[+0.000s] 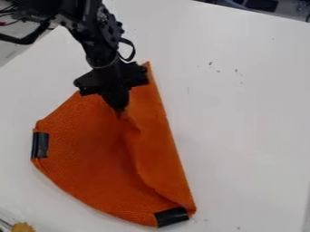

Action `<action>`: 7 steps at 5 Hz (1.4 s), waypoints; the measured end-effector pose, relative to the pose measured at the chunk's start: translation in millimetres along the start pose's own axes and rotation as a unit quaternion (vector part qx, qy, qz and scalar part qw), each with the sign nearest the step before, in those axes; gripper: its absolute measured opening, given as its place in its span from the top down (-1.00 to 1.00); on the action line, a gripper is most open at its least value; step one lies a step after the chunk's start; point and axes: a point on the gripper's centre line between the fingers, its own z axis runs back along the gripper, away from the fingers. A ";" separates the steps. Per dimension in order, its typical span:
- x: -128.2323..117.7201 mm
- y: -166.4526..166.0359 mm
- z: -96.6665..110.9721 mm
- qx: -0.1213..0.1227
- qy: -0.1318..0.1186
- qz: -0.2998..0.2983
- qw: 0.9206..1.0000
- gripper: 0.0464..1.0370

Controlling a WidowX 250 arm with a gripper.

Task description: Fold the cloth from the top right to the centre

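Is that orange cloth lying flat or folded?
Partly folded: the right side of the cloth is doubled over, its loose edge running down the middle.

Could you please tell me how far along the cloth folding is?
The fold looks mostly made: the cloth has a straight right edge, its flap turned towards the centre. The pincer is down at the flap's edge; its grip is unclear. Probably left: flattening the rippled flap and withdrawing.
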 end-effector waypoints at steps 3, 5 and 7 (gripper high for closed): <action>5.4 20.2 -4.4 0.075 0.029 -0.053 0.995 -0.93; 30.3 -9.0 7.1 0.083 0.047 -0.194 0.976 -0.93; 28.8 -26.4 1.8 0.066 0.079 -0.192 0.976 -0.93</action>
